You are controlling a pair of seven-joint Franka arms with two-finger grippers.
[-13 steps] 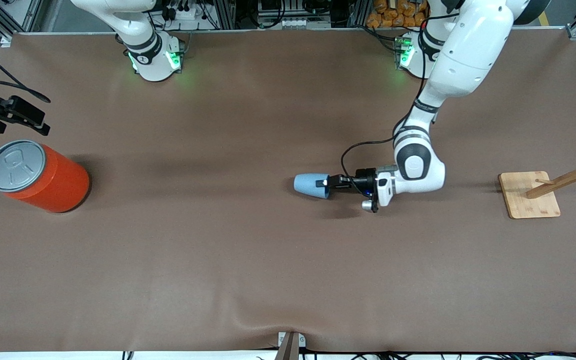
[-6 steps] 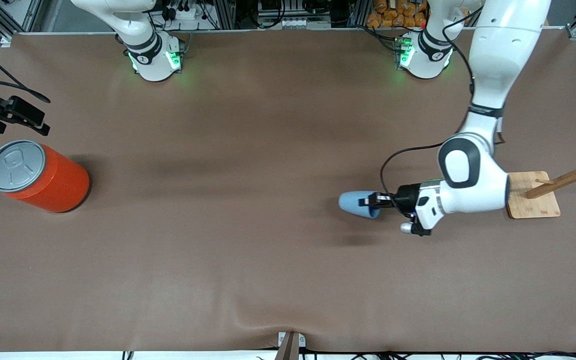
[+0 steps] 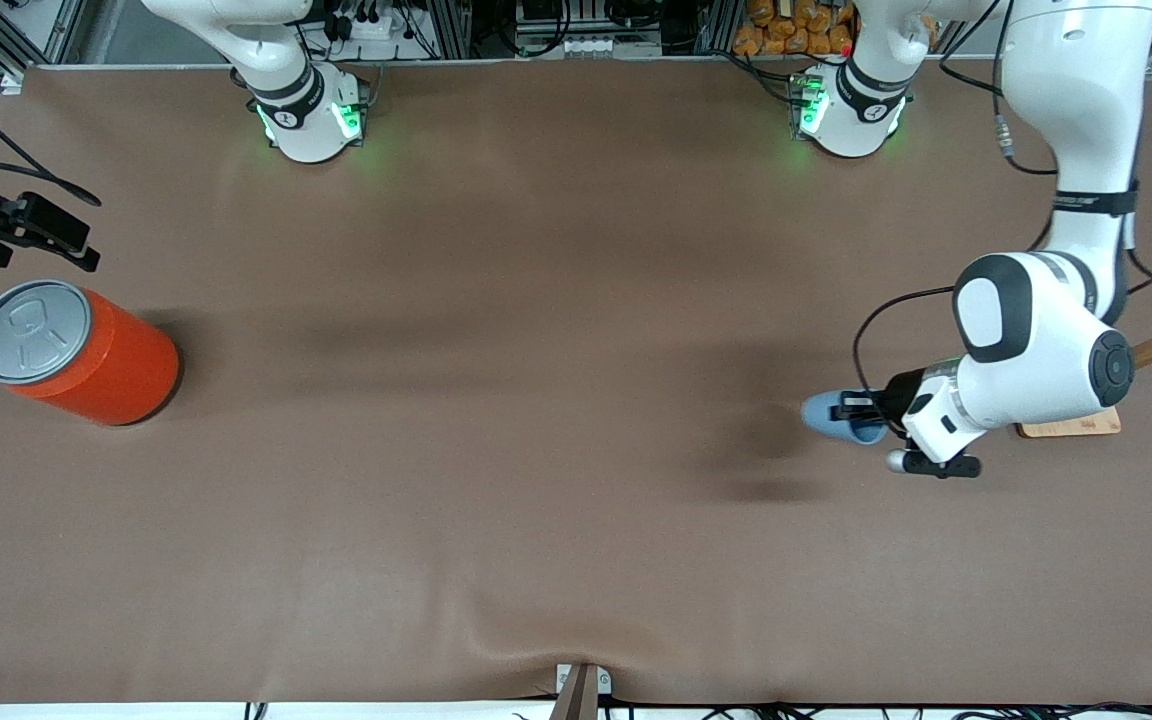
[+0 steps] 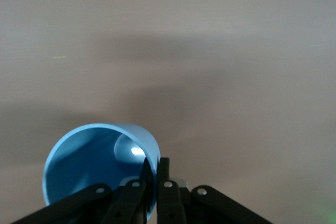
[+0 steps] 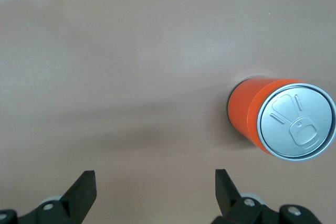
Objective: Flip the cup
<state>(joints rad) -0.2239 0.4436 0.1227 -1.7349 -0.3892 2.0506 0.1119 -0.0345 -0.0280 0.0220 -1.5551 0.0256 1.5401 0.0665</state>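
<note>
Cup: the cup [image 3: 833, 417] is a small, plain, light-blue tumbler, tapered, no handle, matte; it is carried nearly upright in the air, somewhat tilted, mouth up toward the left gripper, closed base pointing mostly down at the table; it is over bare brown table [image 3: 536, 500] near the wooden rack [image 3: 1076, 425]; the left wrist view looks into the cup [image 4: 100, 163] and shows a bright glint on its floor
Left gripper: the left gripper [image 3: 861, 410] is clamped on the cup's rim; one finger sits inside the wall, one outside
Right gripper: the right gripper [image 5: 155, 192] waits over the right arm's end of the table, jaws spread wide, holding nothing; the orange can [image 5: 278, 116] stands upright below it
Orange can: the can [image 3: 71, 352] is well apart from the cup
</note>
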